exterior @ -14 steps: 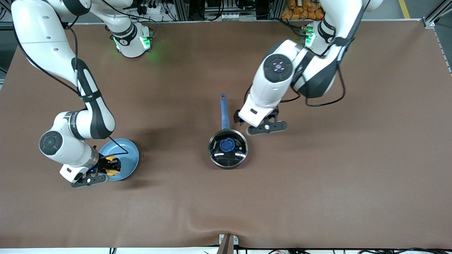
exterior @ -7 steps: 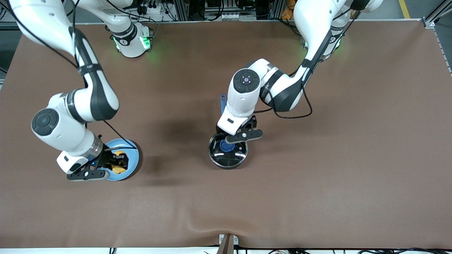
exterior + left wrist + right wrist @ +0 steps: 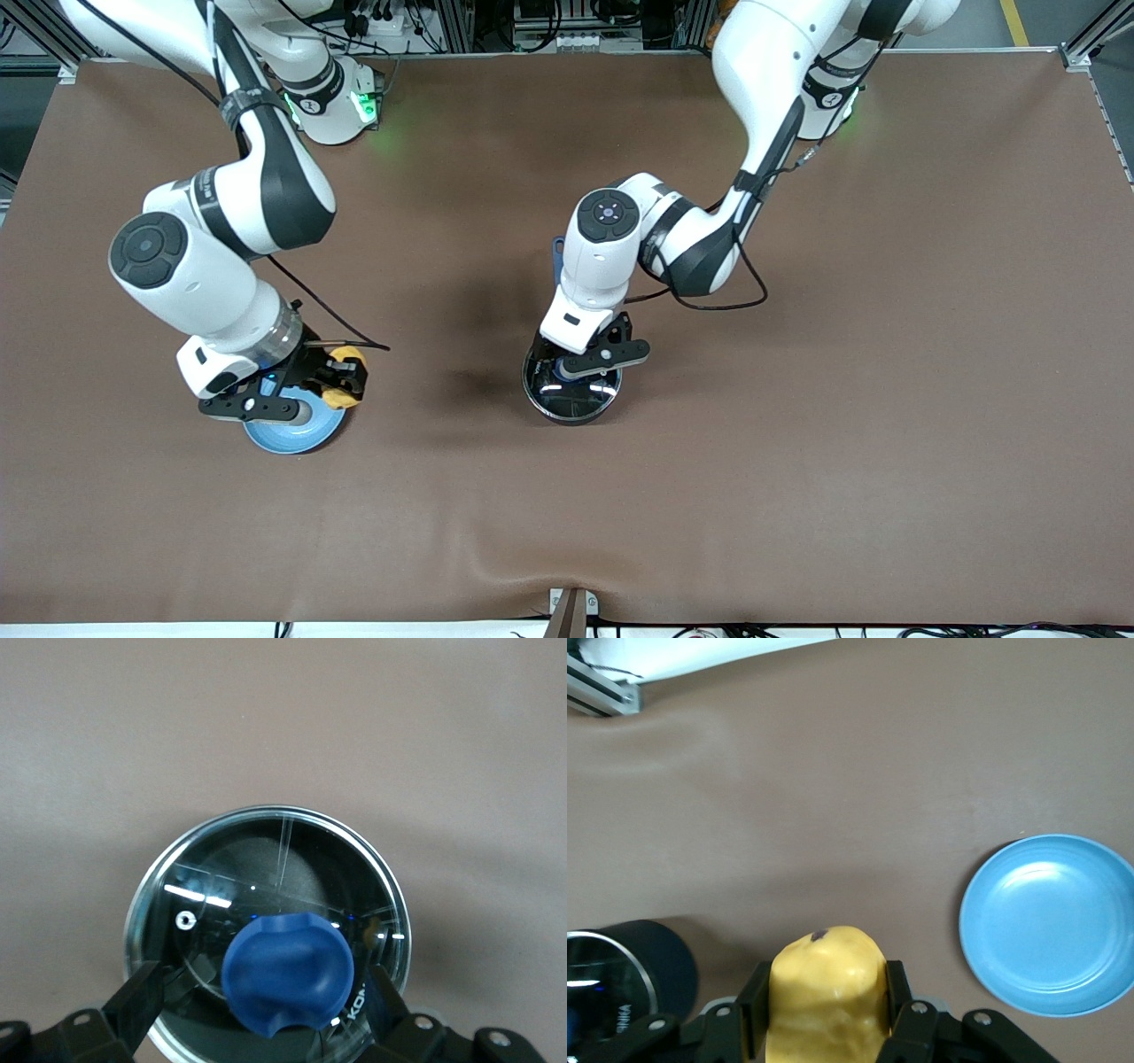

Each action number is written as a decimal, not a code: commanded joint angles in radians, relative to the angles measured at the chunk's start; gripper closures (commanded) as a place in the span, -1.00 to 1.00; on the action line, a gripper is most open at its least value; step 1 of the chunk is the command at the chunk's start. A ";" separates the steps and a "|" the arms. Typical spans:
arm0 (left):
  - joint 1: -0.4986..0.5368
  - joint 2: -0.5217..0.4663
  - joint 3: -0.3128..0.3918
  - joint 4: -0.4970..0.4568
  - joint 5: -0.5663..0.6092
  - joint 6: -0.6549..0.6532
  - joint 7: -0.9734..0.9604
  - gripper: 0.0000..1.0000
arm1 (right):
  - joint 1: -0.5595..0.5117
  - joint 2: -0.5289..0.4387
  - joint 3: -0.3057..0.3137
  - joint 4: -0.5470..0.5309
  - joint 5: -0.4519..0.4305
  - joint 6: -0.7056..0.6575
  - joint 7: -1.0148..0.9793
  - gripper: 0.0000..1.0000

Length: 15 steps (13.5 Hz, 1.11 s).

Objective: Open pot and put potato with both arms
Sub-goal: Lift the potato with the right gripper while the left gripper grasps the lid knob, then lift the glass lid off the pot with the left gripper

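At the middle of the table stands the pot (image 3: 572, 395), its glass lid (image 3: 275, 904) on and the blue knob (image 3: 289, 974) showing in the left wrist view. The left gripper (image 3: 574, 361) is down over the lid, its fingers (image 3: 142, 997) apart, one on either side of the knob and not yet touching it. The pot's blue handle (image 3: 558, 257) runs from under this arm toward the robots' bases.

Over the edge of the blue plate (image 3: 292, 432), toward the right arm's end of the table, the right gripper (image 3: 330, 379) is up in the air, clamped on the potato (image 3: 344, 370); the right wrist view shows the yellow lump pinched between the two fingers, with the bare plate below and the pot off to one side.

The step in hand looks to be taking hold of the lid. To do it well, the left gripper should be centred so both fingers meet the knob evenly, squeeze firmly, then lift straight up so the rim clears without dragging the pot. The lid should go well aside before the right arm brings the potato over, and that arm would do best to hold off till the opening is free.

Counted: one pot, one lid, one potato, one plate, two arms.
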 commanded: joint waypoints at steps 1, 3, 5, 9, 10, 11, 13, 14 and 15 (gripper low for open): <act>-0.028 0.033 0.029 0.039 0.023 0.016 -0.040 -1.00 | 0.001 -0.023 0.025 0.005 0.015 -0.017 0.083 0.64; -0.028 0.038 0.030 0.039 0.023 0.018 -0.040 -1.00 | 0.002 -0.025 0.037 0.005 0.057 -0.017 0.133 0.65; -0.028 0.044 0.030 0.039 0.023 0.024 -0.040 -1.00 | 0.011 -0.033 0.037 0.009 0.076 -0.017 0.143 0.65; -0.028 0.056 0.032 0.039 0.023 0.052 -0.040 -1.00 | 0.050 -0.037 0.037 0.029 0.076 -0.017 0.226 0.65; -0.028 0.059 0.032 0.039 0.023 0.055 -0.038 -1.00 | 0.057 -0.037 0.036 0.034 0.076 -0.017 0.242 0.65; -0.028 0.061 0.032 0.039 0.023 0.056 -0.038 -1.00 | 0.065 -0.037 0.036 0.034 0.074 -0.015 0.258 0.65; -0.030 0.071 0.032 0.039 0.025 0.064 -0.038 -1.00 | 0.082 -0.037 0.036 0.046 0.074 -0.015 0.259 0.65; -0.030 0.073 0.032 0.039 0.025 0.067 -0.040 -1.00 | 0.094 -0.037 0.036 0.049 0.073 -0.015 0.259 0.65; -0.030 0.073 0.032 0.039 0.023 0.067 -0.042 -0.90 | 0.103 -0.037 0.034 0.060 0.073 -0.015 0.259 0.65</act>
